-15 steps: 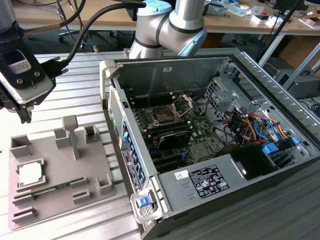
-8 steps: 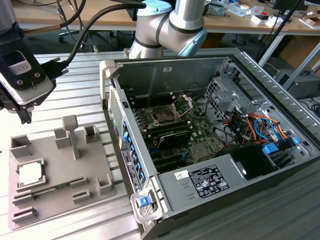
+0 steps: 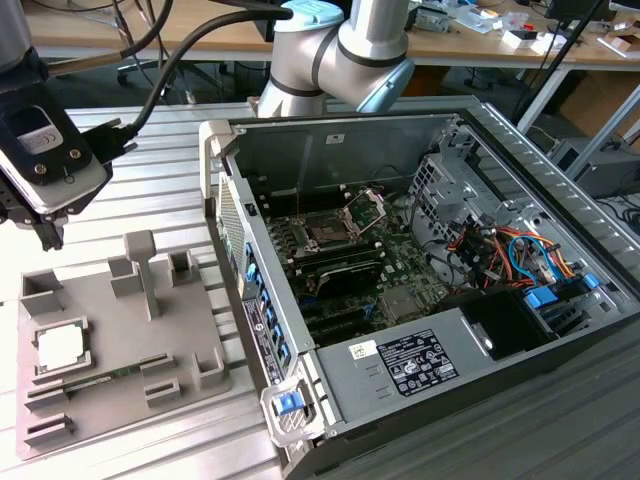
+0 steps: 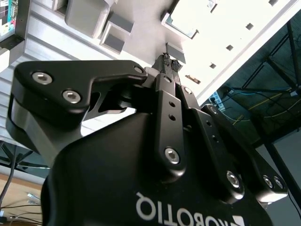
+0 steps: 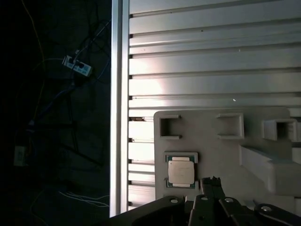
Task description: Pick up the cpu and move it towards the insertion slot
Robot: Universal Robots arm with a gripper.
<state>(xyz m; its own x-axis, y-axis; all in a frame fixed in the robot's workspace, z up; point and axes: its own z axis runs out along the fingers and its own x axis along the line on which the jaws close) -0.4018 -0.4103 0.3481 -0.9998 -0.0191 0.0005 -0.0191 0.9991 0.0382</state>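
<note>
We logged the gripper with its fingers pressed together and nothing between them, hanging above the grey tray without touching it. The cpu lay flat in the tray's square recess, silvery top up, toward the exterior view's left. In the first wrist view the fingertips sat close to the cpu but off to one side. A tall grey post and smaller blocks stood up from the tray near the cpu. The insertion slot, its wire bracket lifted, sat on the green board inside the open computer case, to the exterior view's right of the tray. We noted the case's side wall with blue latches standing between tray and slot. Black memory slots, a drive cage, coloured cables and the power supply crowded around the slot. Everything rested on a slotted aluminium table.
</note>
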